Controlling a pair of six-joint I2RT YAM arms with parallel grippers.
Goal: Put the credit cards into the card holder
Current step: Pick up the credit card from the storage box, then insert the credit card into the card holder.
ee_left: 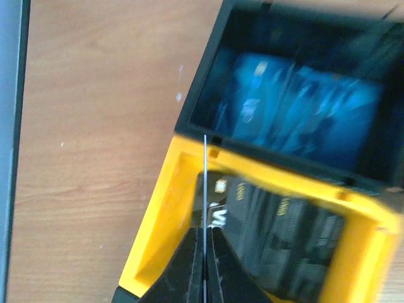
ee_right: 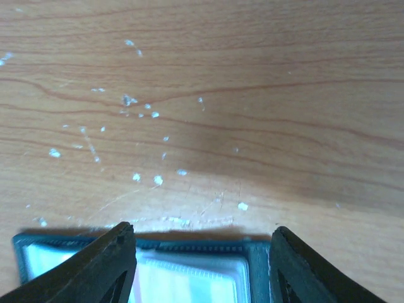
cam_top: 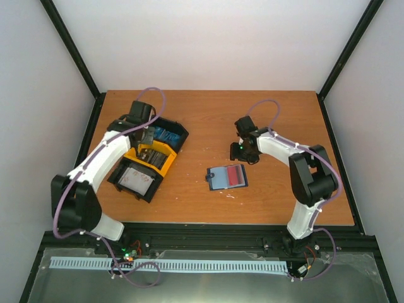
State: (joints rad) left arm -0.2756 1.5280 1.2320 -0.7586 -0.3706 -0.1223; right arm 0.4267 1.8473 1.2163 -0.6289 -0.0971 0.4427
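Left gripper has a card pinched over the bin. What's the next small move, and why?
Probably lift the left gripper straight up. It is shut on a card seen edge-on over the yellow compartment, and the card holder lies open off to the right.

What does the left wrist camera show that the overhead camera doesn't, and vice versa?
Only the left wrist view: the pale lettering on the dark grey cards.
Only the overhead view: the open navy-blue card holder on the wooden table, something red on its right half, the right gripper beyond it, and white cards in the near compartment of the black-and-yellow plastic bin tray.
Both: that tray, a thin plastic card pinched in the left gripper's shut fingers, dark grey cards in its yellow middle compartment, blue cards in the far black one.
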